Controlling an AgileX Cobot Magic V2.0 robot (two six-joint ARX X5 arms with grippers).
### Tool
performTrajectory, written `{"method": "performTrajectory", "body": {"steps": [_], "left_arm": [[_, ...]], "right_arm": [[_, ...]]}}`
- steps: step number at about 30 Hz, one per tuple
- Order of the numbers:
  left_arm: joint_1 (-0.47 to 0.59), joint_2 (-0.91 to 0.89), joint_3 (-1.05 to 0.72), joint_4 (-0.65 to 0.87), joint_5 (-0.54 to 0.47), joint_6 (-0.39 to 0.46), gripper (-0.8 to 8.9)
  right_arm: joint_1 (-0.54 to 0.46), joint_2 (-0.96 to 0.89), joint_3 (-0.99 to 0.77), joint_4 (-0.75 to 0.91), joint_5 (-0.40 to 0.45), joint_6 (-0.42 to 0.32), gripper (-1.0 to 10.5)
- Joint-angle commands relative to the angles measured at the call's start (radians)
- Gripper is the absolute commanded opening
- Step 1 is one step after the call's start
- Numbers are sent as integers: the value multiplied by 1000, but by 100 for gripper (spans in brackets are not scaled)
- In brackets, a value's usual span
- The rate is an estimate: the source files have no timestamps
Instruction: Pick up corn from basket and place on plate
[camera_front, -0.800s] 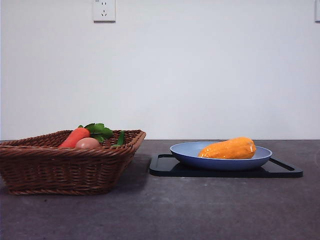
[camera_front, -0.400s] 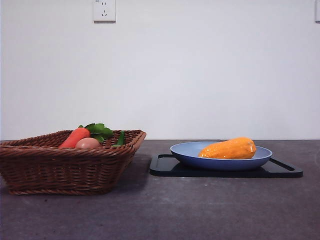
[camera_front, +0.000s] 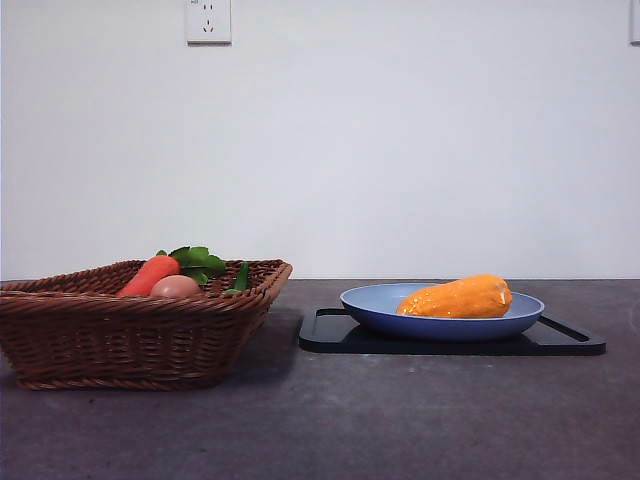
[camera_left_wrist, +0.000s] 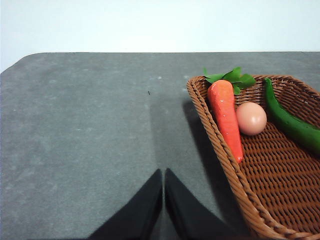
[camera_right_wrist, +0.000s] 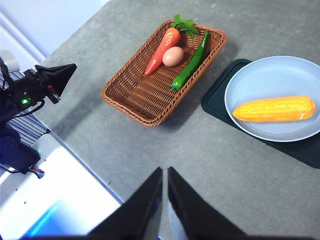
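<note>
The yellow-orange corn (camera_front: 458, 297) (camera_right_wrist: 274, 109) lies on its side in the light-blue plate (camera_front: 372, 302) (camera_right_wrist: 260, 75), free of any gripper. The brown wicker basket (camera_front: 130, 335) (camera_right_wrist: 135, 102) (camera_left_wrist: 222, 155) stands to the plate's left in the front view. My right gripper (camera_right_wrist: 165, 172) hangs shut and high above the table, well back from both. Beside the basket's outer wall, over bare table, my left gripper (camera_left_wrist: 163, 172) is shut with nothing in it. Neither gripper shows in the front view.
The basket holds a carrot (camera_front: 148, 275) (camera_left_wrist: 226, 117) (camera_right_wrist: 161, 48) with green leaves, a pinkish egg (camera_front: 176, 287) (camera_left_wrist: 251, 118) (camera_right_wrist: 173, 56) and a long green pepper (camera_right_wrist: 189, 67) (camera_left_wrist: 292, 125). A black tray (camera_front: 330, 338) (camera_right_wrist: 216, 97) lies under the plate. The other arm (camera_right_wrist: 35, 85) shows beyond the table's edge.
</note>
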Motion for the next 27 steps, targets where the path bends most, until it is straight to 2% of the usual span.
{"method": "performTrajectory", "body": {"steps": [1,14,18,22,27], "left_arm": [[2,-2,-26,-9,3,-2,8],[2,-2,-26,-9,3,-2,8],[2,-2,-26,-9,3,-2,8],[2,-2,-26,-9,3,-2,8],[2,-2,-26,-9,3,-2,8]], "right_arm": [[4,4,22,10,-1,6,4],[4,4,22,10,-1,5,4],[-7,0,21,16,24,-93,4],[-90,-69,-21,159,148,-159,4],[-229,-218,-206,406,157,-164,4]]}}
